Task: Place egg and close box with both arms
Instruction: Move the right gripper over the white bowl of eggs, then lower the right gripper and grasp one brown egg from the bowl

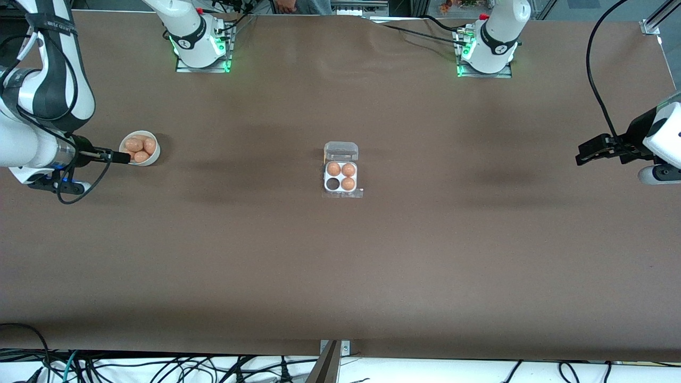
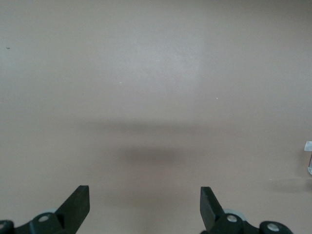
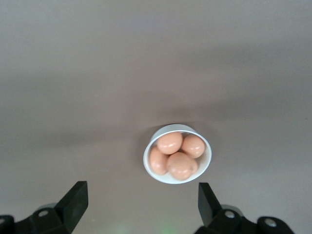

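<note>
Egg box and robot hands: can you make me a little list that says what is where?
box: egg box mid-table, clear lid open
eggs in box: three; one cell empty
bowl: white bowl toward the right arm's end, five eggs visible
right hand: right hand open, by the bowl, holding nothing
left hand: left hand open, over bare table at the left arm's end, waiting

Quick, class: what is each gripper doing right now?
Left gripper: open, empty, over bare table.
Right gripper: open, empty, beside the bowl of eggs.
</note>
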### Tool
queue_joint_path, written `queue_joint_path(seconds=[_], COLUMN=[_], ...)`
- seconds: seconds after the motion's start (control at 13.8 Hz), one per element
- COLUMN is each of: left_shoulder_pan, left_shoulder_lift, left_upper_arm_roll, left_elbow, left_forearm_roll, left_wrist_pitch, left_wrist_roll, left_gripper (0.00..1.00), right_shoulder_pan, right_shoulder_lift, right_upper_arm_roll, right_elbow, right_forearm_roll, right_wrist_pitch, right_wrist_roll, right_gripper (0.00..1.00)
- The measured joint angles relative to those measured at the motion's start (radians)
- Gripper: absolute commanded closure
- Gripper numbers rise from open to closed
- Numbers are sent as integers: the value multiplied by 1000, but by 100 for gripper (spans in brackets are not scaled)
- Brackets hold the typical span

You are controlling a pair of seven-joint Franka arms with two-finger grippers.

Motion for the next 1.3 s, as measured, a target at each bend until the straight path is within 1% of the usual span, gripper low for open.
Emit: queue_joint_path(seconds=[0.36, 0.51, 0.8, 1.08, 1.3], left_shoulder_pan=[0, 0, 0, 0, 0], left_shoulder_lift=[0, 0, 0, 0, 0], left_upper_arm_roll=[0, 0, 0, 0, 0], left_elbow=[0, 0, 0, 0, 0], left_forearm_roll=[0, 0, 0, 0, 0], left_wrist_pitch=[0, 0, 0, 0, 0], left_wrist_roll=[0, 0, 0, 0, 0], left_gripper=[0, 0, 0, 0, 0], right_shoulder_pan=[-4, -4, -4, -4, -4], right_shoulder_lift=[-31, -38, -25, 21, 47], right_upper_arm_roll=[-46, -51, -58, -80, -83], right_elbow=[-199, -253, -288, -294, -295], right_forearm_roll=[1, 1, 1, 1, 1], right_wrist_pitch=[183, 227, 242, 267, 275], right_wrist_roll=[-116, -139, -187, -205, -206], right_gripper=[0, 0, 0, 0, 0])
